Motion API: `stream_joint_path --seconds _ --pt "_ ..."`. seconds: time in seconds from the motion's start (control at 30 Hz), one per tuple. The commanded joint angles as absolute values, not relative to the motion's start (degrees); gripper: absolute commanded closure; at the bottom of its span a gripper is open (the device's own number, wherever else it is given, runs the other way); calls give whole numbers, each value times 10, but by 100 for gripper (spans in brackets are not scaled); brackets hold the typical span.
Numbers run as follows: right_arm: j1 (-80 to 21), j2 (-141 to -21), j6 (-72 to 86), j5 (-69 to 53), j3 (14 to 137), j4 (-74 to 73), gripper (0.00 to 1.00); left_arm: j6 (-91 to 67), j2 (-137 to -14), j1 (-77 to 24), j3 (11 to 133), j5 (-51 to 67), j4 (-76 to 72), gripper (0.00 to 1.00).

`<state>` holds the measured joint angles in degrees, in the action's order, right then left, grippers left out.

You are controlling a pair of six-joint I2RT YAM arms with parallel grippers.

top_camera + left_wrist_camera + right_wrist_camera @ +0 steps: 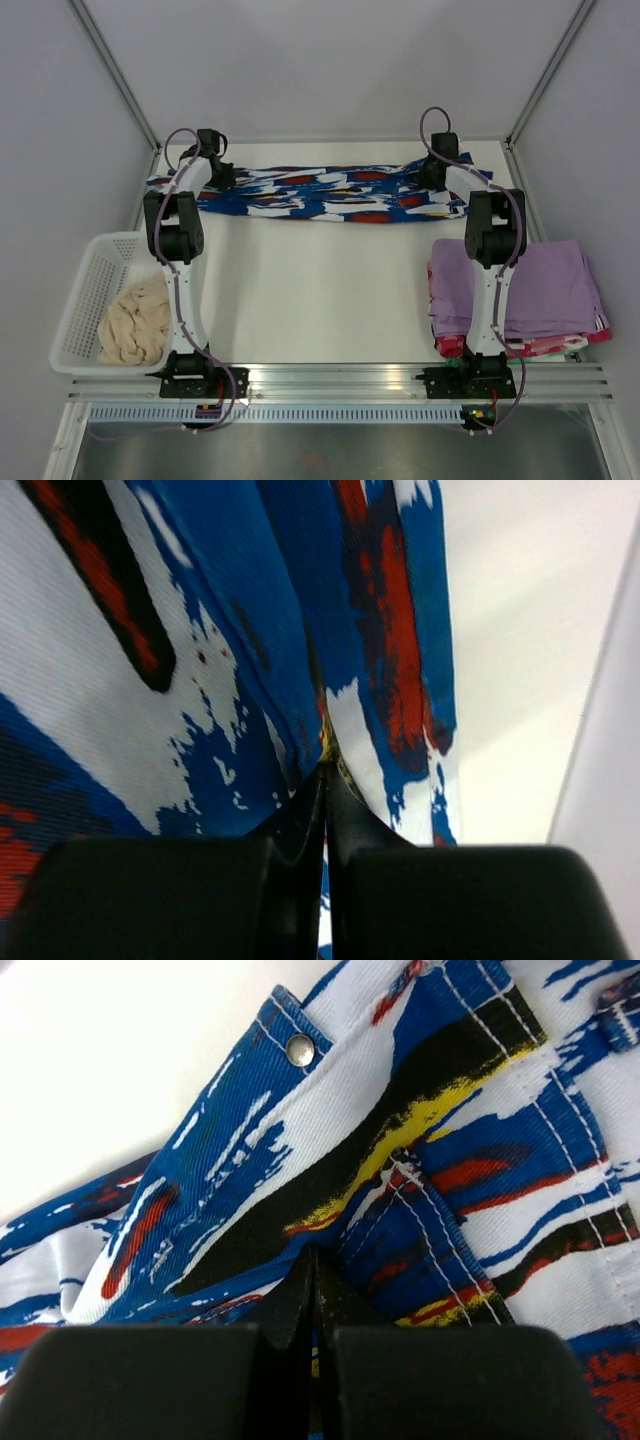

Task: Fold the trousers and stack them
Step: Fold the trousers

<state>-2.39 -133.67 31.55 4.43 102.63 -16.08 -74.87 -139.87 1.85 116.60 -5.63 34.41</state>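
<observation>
The trousers [320, 195] lie stretched out flat in a long band along the far edge of the table [320, 290], running from near the far left corner to near the far right corner. Both arms reach across the table to them.

The left hand [222, 178] is down on the left end of the band. In the left wrist view its fingers are pressed together with a fold of the blue, white and red cloth pinched between the tips.

The right hand [432, 175] is on the right end. In its wrist view the fingers are likewise closed on the cloth, just below the waistband, near a metal snap [299, 1050] and a stitched pocket [450, 1230].

A white basket [85, 285] at the left edge holds a cream bundle [135, 322]. A lilac stack [545, 290] of folded clothes sits at the right edge.
</observation>
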Motion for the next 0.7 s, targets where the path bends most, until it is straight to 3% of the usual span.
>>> stream_joint_path --seconds 0.0,0.13,0.4,0.67 --pt "-4 -1306 308 125 953 -254 100 -755 -1354 30 1100 -135 458 98" --pt "-4 -1265 296 120 895 -247 100 -733 -1306 31 1046 -131 457 98" --pt "-4 -1197 227 34 876 -210 100 -557 -1209 31 983 -89 273 95" --pt "-46 -1143 179 -83 906 -162 100 -574 -1100 44 878 -108 241 71"
